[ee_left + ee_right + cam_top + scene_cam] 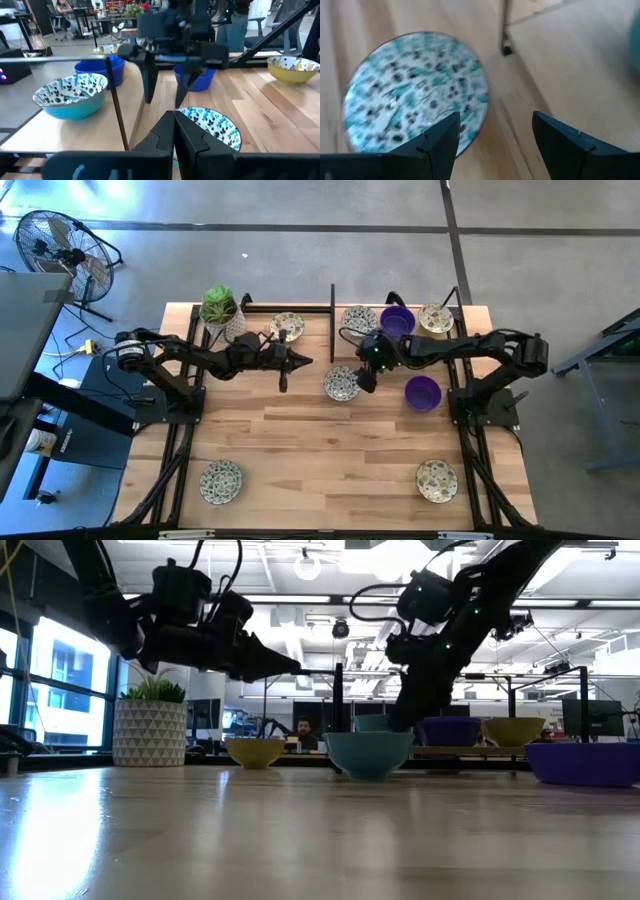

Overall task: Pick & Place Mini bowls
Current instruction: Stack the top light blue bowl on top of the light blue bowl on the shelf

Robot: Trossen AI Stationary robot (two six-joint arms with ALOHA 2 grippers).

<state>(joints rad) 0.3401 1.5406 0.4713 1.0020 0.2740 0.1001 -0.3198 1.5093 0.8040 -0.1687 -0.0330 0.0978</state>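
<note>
My right claw hangs with its fingers spread apart, nothing between them, just above the rim of a patterned mini bowl that sits mid-table. From my wrist camera that bowl fills much of the picture, its near edge hidden behind one finger. My left claw hovers off the wood beside it, fingers pressed together and empty, pointing toward that same bowl.

Further out, a purple bowl rests near my right arm. Along the back edge stand another purple bowl, a patterned one partly hidden by my right arm, a bowl at the far right, and one by the potted plant. Two more patterned bowls sit at the front corners.

At table height a person shows far behind, too small to make out.
</note>
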